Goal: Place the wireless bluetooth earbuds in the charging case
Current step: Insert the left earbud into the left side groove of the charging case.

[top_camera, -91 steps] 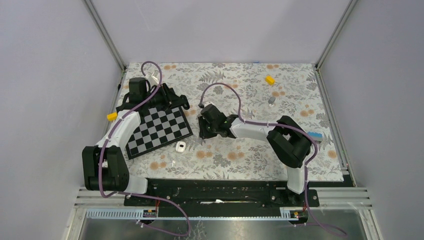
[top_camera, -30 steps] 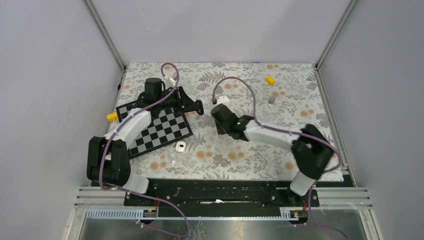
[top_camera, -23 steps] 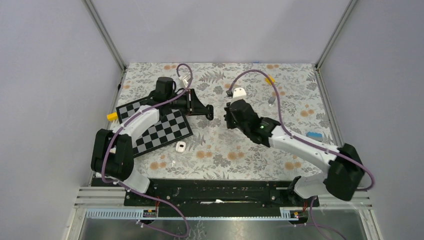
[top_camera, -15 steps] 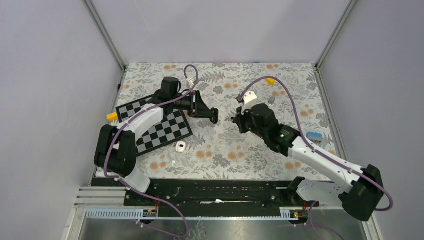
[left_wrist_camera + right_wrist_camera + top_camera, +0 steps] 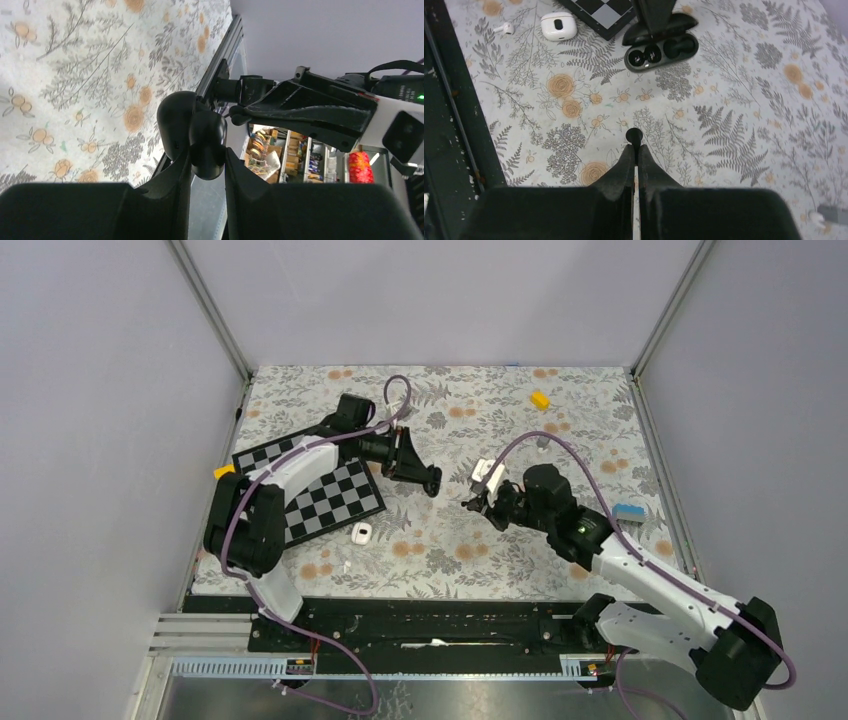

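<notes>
From above, the left gripper [image 5: 425, 480] and the right gripper [image 5: 478, 502] point at each other over the flowered surface [image 5: 600, 440], near but apart. What each holds is too small to tell here.

At the left wrist, the left gripper, partly spread, clamps a black charging case [image 5: 192, 127] between its fingers [image 5: 175, 175]. The right arm's gripper hangs just beyond it.

At the right wrist, the right gripper's fingers are pressed together, pinching a small black earbud [image 5: 634, 135] at their tips. Ahead of them the charging case lies open, its lid folded back and its two wells facing the camera; whether either is filled I cannot tell. To the left of the case sit a checkerboard [image 5: 609, 12], a white case [image 5: 558, 25] and a white earbud [image 5: 504, 28].
</notes>
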Controlling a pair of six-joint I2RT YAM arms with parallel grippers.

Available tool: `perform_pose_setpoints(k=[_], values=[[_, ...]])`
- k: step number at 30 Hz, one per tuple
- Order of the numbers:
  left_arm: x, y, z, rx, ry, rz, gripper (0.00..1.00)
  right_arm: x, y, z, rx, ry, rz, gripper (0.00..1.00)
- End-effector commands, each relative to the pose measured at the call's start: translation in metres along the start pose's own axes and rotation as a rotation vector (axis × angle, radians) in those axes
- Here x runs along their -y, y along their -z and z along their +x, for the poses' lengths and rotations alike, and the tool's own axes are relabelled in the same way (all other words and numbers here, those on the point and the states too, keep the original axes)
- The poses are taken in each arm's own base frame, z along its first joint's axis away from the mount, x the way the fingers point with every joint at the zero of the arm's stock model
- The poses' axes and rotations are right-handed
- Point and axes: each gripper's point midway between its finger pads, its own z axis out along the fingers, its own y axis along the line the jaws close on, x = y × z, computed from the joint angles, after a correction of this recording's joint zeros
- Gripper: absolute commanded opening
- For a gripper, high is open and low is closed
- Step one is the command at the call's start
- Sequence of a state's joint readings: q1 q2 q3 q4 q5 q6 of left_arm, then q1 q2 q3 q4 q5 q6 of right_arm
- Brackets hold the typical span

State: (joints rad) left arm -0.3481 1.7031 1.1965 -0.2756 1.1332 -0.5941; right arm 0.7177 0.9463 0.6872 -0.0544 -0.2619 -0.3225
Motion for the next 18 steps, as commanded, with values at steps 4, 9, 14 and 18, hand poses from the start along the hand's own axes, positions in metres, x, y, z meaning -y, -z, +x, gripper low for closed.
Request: perform_pose_setpoints(k=[4,9,14,18], values=[[-0.041,-0.008,0.039,-0.147,0.103,-0.043,0.0,-0.019,-0.021,-0.024,0.095,0.244,-0.209,0.0],[-0.052,-0.024,0.05,-0.229,0.099,-0.096,0.0,-0.025,-0.02,-0.006,0.051,0.278,-0.242,0.0],[-0.046,-0.038,0.052,-0.32,-0.005,0.027,0.0,-0.031,-0.017,0.003,0.017,0.312,-0.281,0.0],[-0.039,-0.046,0.062,-0.42,-0.089,0.086,0.0,-0.035,-0.011,0.004,0.016,0.359,-0.303,0.0]])
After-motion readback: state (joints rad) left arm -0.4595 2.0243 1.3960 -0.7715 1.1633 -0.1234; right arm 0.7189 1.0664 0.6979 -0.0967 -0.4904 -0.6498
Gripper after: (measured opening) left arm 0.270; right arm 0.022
